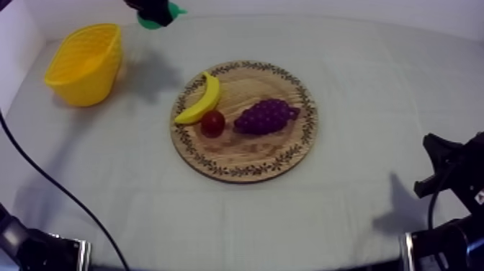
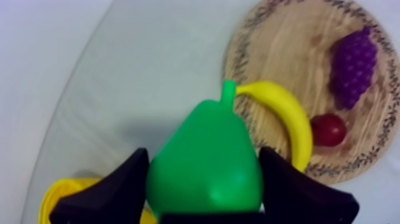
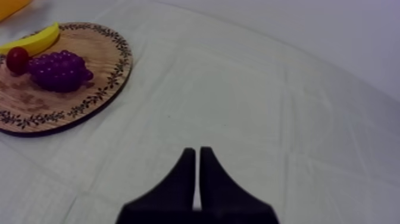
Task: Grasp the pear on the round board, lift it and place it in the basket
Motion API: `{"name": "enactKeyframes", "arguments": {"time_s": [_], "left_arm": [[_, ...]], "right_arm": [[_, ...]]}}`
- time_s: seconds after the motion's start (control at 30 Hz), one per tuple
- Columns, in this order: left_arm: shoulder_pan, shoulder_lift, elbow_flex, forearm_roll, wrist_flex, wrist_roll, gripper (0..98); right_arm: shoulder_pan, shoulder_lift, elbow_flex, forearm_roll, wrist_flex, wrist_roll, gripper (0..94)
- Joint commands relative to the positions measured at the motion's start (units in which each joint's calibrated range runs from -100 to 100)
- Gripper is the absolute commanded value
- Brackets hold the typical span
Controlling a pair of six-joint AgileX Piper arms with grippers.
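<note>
Pear (image 2: 205,170) sits clamped between the two black fingers (image 2: 110,193) of our left gripper (image 2: 203,156), its stem pointing away from the wrist and toward the wooden board (image 2: 280,53). In the top view we hold it aloft at the far edge of the table (image 1: 374,86), off the board and beside the yellow basket (image 1: 85,61), on the side of the basket that faces the board and not over its opening. From our left wrist, a bit of the basket's yellow rim shows just beside one finger. On the board lie the banana (image 1: 200,101), the small red fruit (image 1: 212,123) just beside the banana's lower end, and the bunch of grapes (image 1: 265,115) next to the red fruit. Our right gripper (image 3: 197,152) has its fingers pressed together on nothing, raised over bare cloth, well apart from the board.
</note>
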Motion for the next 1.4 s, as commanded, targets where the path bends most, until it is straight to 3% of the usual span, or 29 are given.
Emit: {"name": "enactKeyframes", "arguments": {"time_s": [0.0,0.37,0.6,1.37], "left_arm": [[-3.4,-0.5,0.8,-0.05,-1.2,-0.4,53.9],[-14.3,-0.8,2.1,-0.82,-3.2,-2.7,53.1],[-18.6,0.1,2.2,-0.91,-3.4,-3.2,53.2],[-21.7,14.3,-0.1,1.45,-7.1,-1.8,58.6]], "right_arm": [[0.0,0.0,0.0,0.0,0.0,0.0,0.4],[0.0,0.0,0.0,0.0,0.0,0.0,0.4],[0.0,0.0,0.0,0.0,0.0,0.0,0.4],[0.0,0.0,0.0,0.0,0.0,0.0,0.4]]}}
